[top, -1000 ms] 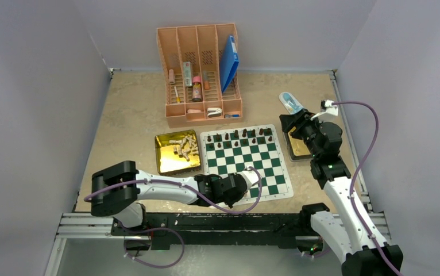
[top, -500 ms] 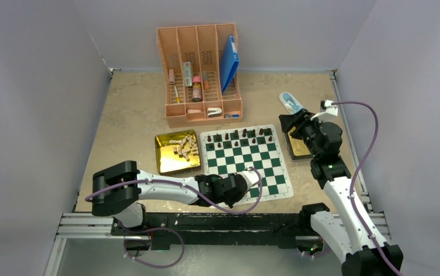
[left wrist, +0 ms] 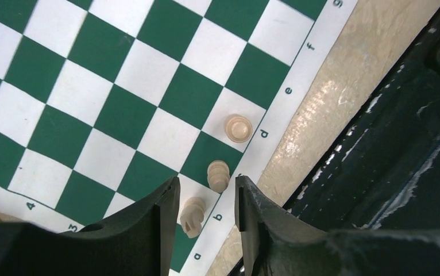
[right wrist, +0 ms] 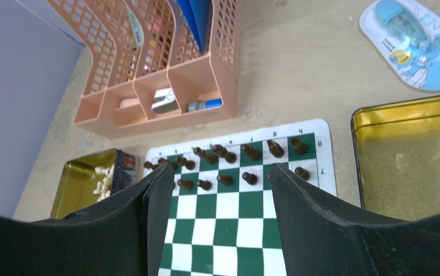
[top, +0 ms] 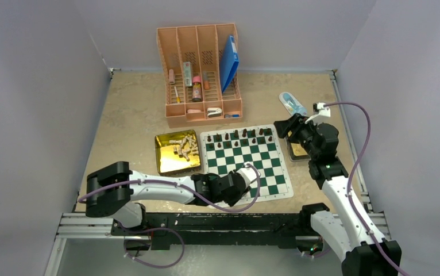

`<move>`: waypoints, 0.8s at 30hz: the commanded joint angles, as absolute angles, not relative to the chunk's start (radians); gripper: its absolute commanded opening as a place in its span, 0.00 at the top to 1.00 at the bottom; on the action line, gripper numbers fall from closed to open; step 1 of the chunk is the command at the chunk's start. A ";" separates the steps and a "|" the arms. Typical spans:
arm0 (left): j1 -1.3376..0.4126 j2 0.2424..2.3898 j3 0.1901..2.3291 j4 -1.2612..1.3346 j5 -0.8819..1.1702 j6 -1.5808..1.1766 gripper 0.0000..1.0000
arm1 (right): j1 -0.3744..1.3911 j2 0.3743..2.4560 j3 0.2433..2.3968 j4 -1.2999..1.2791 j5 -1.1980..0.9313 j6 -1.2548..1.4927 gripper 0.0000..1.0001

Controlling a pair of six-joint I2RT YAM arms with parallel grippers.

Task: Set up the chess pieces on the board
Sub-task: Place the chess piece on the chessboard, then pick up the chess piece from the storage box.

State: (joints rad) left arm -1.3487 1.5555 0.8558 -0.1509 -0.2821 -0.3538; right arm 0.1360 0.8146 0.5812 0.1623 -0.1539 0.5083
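While hovering with left hand (left wrist: 205, 192) parted over pale tan wooden chessmen (left wrist: 218, 175) on the near row of the green-and-white checkered board (left wrist: 120, 115), probably freeing one, holds right hand (right wrist: 222, 172) parted, empty, near dark brown chessmen (right wrist: 275, 148).

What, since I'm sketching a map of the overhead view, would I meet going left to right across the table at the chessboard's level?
Gold tin holding pale chess pieces → green-and-white board → second gold tin.
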 commanded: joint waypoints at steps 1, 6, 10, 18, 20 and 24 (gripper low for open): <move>-1.316 1.452 0.910 -0.169 -0.297 -0.416 0.59 | 0.130 0.809 0.568 0.190 -0.208 0.444 0.34; -1.215 1.428 0.986 -0.306 -0.272 -0.505 0.59 | 0.132 0.797 0.585 0.154 -0.230 0.453 0.34; -1.115 1.397 1.050 -0.412 -0.270 -0.567 0.60 | 0.132 0.761 0.568 0.156 -0.254 0.486 0.35; -0.843 1.376 1.162 -0.612 -0.254 -0.566 0.67 | 0.132 0.798 0.533 0.189 -0.387 0.496 0.36; -0.781 1.370 1.173 -0.646 -0.260 -0.574 0.67 | 0.132 0.800 0.529 0.196 -0.389 0.491 0.37; -0.634 1.347 1.148 -0.659 -0.235 -0.567 0.68 | 0.132 0.793 0.535 0.196 -0.406 0.485 0.37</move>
State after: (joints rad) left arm -0.7456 1.3945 1.1351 -0.5972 -0.2573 -0.5568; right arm 0.1364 0.8059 0.5259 0.1467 -0.3511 0.4892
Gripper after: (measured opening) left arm 0.325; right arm 0.633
